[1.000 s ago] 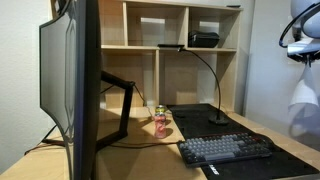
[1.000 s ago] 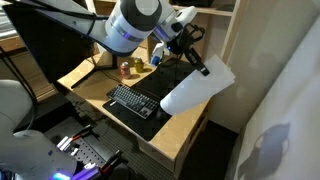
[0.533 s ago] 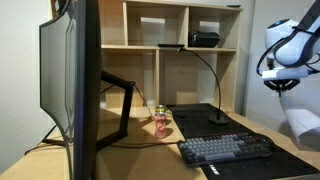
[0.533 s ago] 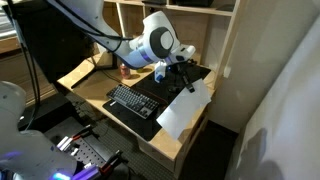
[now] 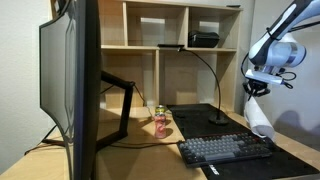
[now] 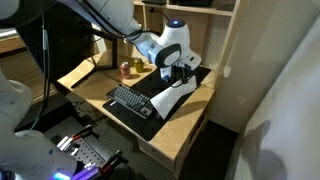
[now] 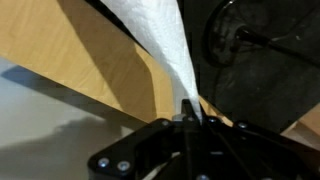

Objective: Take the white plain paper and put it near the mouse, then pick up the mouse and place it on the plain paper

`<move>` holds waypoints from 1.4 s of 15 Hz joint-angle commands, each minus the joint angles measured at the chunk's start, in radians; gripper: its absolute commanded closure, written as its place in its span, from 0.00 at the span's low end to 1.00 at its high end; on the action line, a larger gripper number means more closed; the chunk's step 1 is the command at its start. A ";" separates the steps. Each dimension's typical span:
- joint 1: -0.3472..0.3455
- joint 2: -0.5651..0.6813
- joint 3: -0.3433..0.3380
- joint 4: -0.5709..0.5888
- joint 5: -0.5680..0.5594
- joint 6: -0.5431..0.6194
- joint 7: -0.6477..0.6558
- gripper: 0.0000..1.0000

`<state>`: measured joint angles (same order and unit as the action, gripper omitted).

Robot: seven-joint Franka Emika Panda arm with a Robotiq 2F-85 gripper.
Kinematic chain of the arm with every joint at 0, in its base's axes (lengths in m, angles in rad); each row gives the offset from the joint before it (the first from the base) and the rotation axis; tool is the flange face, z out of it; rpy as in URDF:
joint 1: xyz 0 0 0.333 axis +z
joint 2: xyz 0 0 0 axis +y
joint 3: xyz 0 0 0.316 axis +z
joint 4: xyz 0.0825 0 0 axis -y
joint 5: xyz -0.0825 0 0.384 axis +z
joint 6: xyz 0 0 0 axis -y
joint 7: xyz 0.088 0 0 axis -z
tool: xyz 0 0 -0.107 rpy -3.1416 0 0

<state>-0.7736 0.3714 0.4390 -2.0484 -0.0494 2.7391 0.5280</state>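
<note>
The white plain paper hung limp from the fingers (image 7: 178, 122), which were pinched tight on its narrow top end. The sheet widened as it drooped toward the desk (image 6: 83, 70), just beside the near end of the dark keyboard (image 6: 130, 101). I couldn't tell whether its lower edge touched the black mat (image 5: 200, 115) under it, and the arm (image 6: 165, 42) reached in from above.
</note>
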 commanded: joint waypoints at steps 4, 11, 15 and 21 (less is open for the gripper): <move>-0.061 0.179 0.028 0.290 0.533 -0.185 -0.364 1.00; 0.119 0.307 -0.130 0.430 1.063 -0.355 -0.469 1.00; 0.143 0.345 -0.257 0.478 1.311 -0.569 -0.509 1.00; 0.238 0.412 -0.487 0.506 1.307 -0.756 -0.466 1.00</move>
<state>-0.6154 0.7426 0.0467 -1.5768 1.2747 2.0027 0.0389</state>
